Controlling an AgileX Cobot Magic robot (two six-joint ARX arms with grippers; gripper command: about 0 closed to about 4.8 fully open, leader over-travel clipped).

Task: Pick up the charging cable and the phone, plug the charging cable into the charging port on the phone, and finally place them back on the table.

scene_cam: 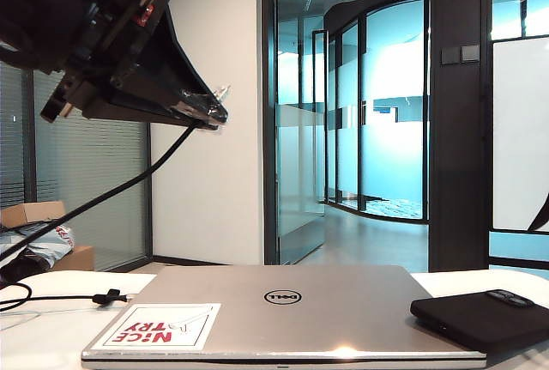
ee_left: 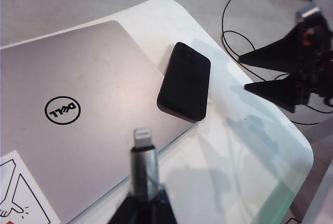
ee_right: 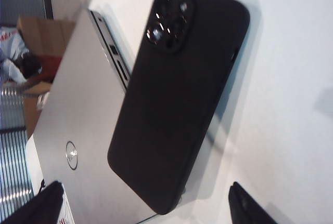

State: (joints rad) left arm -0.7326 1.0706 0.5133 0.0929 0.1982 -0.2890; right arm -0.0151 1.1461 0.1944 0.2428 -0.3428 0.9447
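The phone (scene_cam: 485, 318) lies camera-side up, one end resting on the laptop's edge and the other on the white table (scene_cam: 43, 336). My left gripper (scene_cam: 210, 112) hangs high at the left, shut on the charging cable's plug (ee_left: 143, 156); the silvery tip (scene_cam: 225, 91) sticks out past the fingers. The black cord (scene_cam: 103, 198) runs down to the table, where its tie (scene_cam: 107, 298) lies. My right gripper (ee_right: 143, 211) stands open just beside the phone (ee_right: 177, 99), both fingers on the side away from the laptop. In the left wrist view it (ee_left: 243, 71) hovers beside the phone (ee_left: 184, 81).
A closed silver Dell laptop (scene_cam: 283, 301) with a red-and-white sticker (scene_cam: 159, 325) fills the middle of the table. The table's rounded corner (ee_left: 307, 154) is close to the phone. Cardboard boxes (scene_cam: 34, 213) stand beyond the left end, and loose cords (ee_left: 229, 39) lie on the floor.
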